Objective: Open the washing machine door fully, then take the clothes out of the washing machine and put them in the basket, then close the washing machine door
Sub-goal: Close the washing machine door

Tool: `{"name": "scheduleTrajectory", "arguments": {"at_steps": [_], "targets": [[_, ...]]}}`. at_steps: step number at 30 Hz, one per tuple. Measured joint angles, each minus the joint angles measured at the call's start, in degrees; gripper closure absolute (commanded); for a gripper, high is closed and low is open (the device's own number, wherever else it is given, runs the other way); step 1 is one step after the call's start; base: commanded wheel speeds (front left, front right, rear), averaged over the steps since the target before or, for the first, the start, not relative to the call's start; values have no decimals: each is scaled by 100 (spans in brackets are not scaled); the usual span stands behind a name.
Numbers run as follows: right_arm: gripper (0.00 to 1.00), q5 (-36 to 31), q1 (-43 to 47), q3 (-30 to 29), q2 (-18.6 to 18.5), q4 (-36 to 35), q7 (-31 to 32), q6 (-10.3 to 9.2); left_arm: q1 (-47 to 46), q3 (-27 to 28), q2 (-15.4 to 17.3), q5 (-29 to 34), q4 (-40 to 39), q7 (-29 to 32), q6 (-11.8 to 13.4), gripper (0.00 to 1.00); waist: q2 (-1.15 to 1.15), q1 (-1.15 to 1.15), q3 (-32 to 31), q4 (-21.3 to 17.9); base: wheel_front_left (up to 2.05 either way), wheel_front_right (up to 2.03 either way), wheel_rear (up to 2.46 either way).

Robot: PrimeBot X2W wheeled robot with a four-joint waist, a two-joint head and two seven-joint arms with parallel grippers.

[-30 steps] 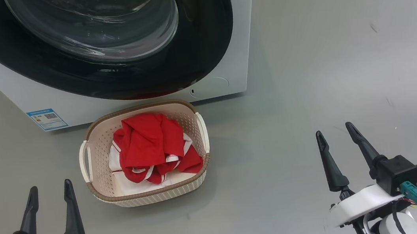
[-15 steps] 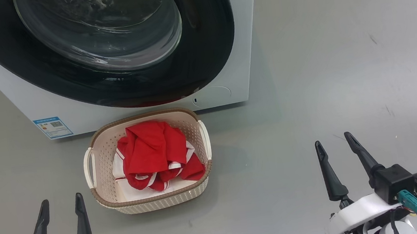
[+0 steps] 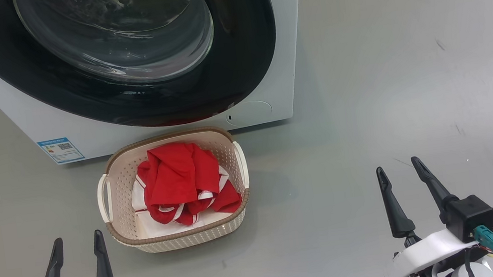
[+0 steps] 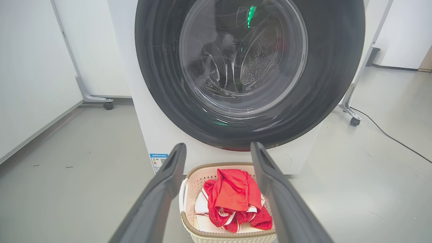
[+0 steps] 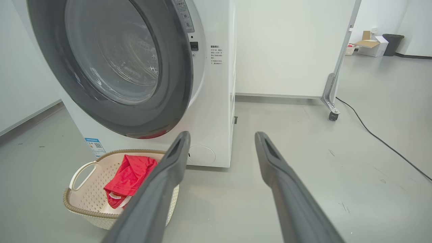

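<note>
Red clothes lie in the basket just before the washing machine; left gripper and right gripper hang open, empty.

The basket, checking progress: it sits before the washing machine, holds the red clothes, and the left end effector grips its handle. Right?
No: the head view shows the left end effector open, apart from the basket, gripping nothing. The basket does sit before the washing machine, holding the red clothes.

Left end effector green-mounted, right end effector white-mounted, black fingers, teal connector
</note>
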Motion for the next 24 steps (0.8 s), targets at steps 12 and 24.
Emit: {"name": "scheduleTrajectory", "arguments": {"at_steps": [12,24], "targets": [[100,-1,0,-75,5,-22,0,2,1,1,-65,57,7,0,0,0,0,0,-20,2,0,0,0],[100,-51,-14,-216,-16,-16,0,69,-2,-48,-114,133,-8,0,-62,0,0,0,0,73,0,0,0]]}}
